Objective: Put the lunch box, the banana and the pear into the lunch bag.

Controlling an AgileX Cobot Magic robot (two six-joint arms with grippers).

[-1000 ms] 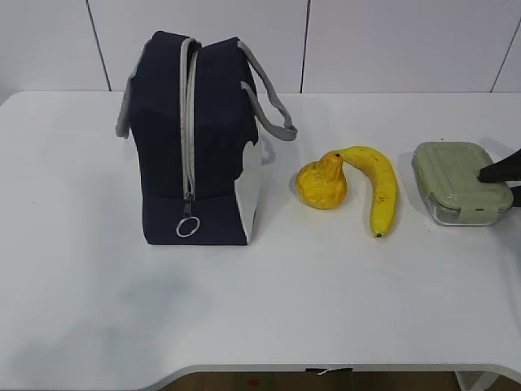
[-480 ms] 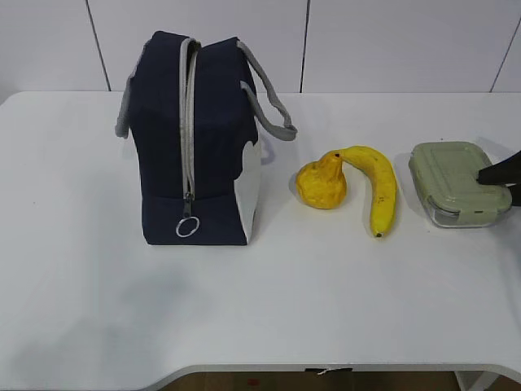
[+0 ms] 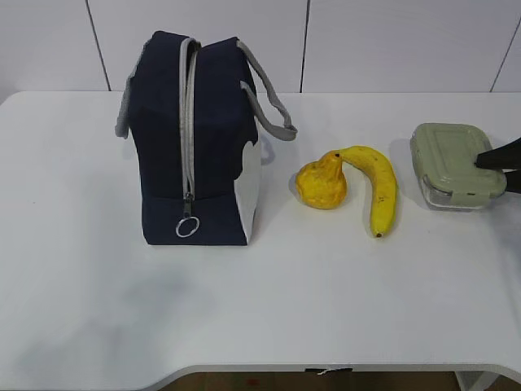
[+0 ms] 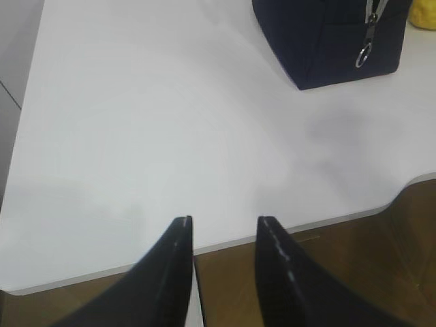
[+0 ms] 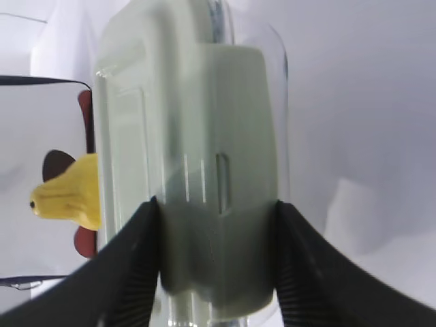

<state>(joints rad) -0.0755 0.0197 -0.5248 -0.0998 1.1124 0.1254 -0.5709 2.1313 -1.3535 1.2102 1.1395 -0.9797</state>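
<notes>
The lunch box, clear with a sage-green lid, is at the far right, and my right gripper is shut on its right-hand end. In the right wrist view both fingers press the sides of the lunch box at my right gripper. The banana lies left of the box, its top end touching the pear. The navy lunch bag stands upright on the left. My left gripper hangs open and empty over the table's front edge, well short of the lunch bag.
The bag's zipper ring pull hangs low on its near face, with grey handles drooping to either side. The white table ends close in front of me. A white panelled wall stands behind it. A bit of yellow fruit shows past the box.
The right gripper has closed a little onto the lunch box, and the box has risen slightly and shifted a little left. The bag, fruit and left gripper have not moved.
</notes>
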